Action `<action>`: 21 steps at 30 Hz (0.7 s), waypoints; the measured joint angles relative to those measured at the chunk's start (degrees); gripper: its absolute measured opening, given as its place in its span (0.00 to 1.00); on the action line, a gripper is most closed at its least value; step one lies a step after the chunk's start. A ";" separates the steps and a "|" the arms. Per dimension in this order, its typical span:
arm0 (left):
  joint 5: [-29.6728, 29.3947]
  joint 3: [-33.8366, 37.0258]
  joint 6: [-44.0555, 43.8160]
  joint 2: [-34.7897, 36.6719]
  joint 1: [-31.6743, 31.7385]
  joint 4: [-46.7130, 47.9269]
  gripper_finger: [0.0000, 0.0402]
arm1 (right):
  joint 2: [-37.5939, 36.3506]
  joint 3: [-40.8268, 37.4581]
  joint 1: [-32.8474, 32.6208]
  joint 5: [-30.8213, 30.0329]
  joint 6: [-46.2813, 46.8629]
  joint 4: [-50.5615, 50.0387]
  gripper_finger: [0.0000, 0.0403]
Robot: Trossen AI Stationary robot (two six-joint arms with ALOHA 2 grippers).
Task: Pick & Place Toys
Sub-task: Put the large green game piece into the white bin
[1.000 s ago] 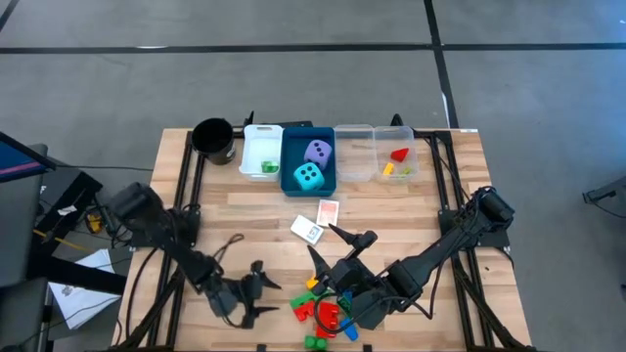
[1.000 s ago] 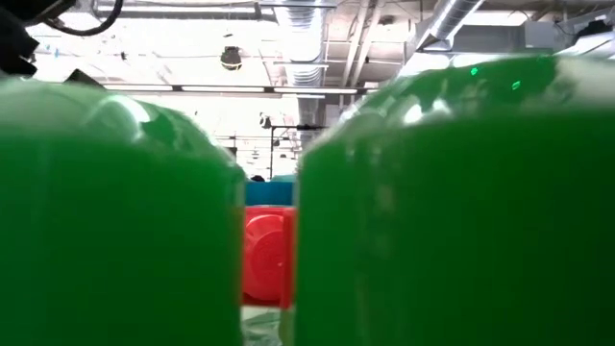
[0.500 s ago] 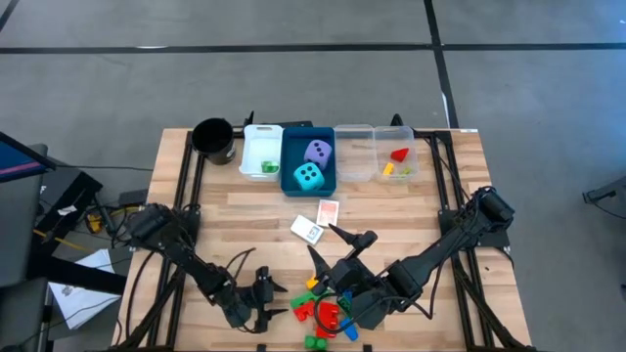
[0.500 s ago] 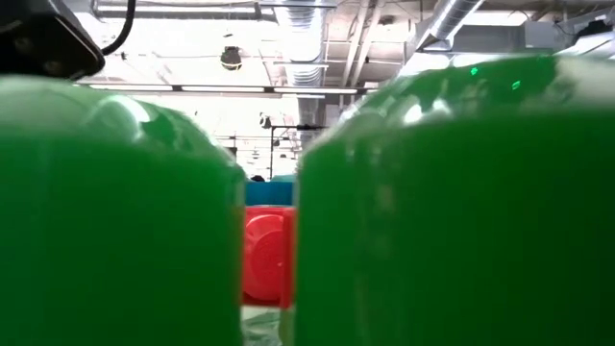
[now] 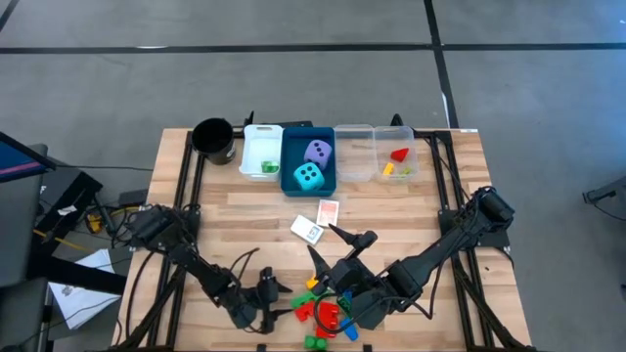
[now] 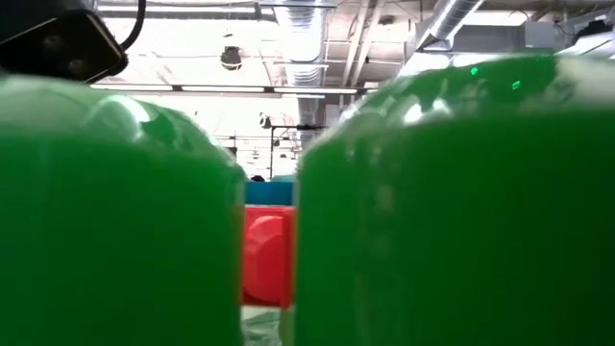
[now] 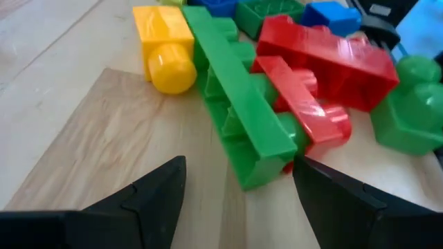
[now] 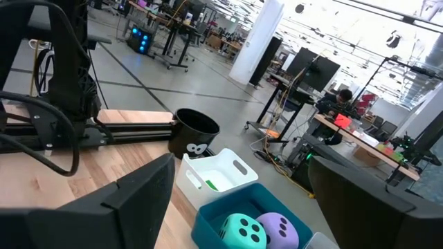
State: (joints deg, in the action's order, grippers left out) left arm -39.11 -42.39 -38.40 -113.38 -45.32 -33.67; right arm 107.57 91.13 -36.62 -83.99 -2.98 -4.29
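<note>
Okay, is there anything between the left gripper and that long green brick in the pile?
Nothing visible. The left gripper is open, low over the bare wooden table, and the long green brick lies right ahead of its fingers, its near end between them. A red brick leans against its far side.

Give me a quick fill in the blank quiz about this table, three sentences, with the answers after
1. The cyan die and the lavender die both sit in the ____ tray.
2. The left gripper faces a long ____ brick lying on the table.
3. Beside the white tray, at the table's far edge, stands a ____ cup.

Missing words: blue; green; black
</note>
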 joint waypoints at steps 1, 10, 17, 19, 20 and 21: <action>0.00 -0.18 -0.10 0.02 0.00 -0.29 0.65 | 0.00 -0.02 0.00 0.00 0.00 0.00 0.81; -0.38 -0.88 -0.14 0.02 0.47 0.91 0.65 | 0.00 -0.01 0.00 0.01 0.00 0.00 0.81; -2.13 -1.03 -5.59 0.18 1.66 6.30 0.65 | 0.00 -0.01 0.00 0.02 0.00 0.00 0.81; -2.39 -1.03 -6.73 0.20 1.75 6.21 0.65 | 0.00 0.00 0.00 0.02 0.02 0.00 0.81; -2.45 -1.01 -6.83 0.20 1.75 5.87 0.65 | 0.00 0.00 0.00 0.02 0.00 0.00 0.81; -2.43 -0.96 -6.87 0.17 1.75 5.27 0.65 | 0.00 0.00 0.00 0.02 0.02 0.00 0.81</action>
State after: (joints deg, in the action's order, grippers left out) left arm -41.54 -43.34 -45.27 -113.21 -43.57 -28.40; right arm 107.57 91.13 -36.62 -83.96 -2.96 -4.29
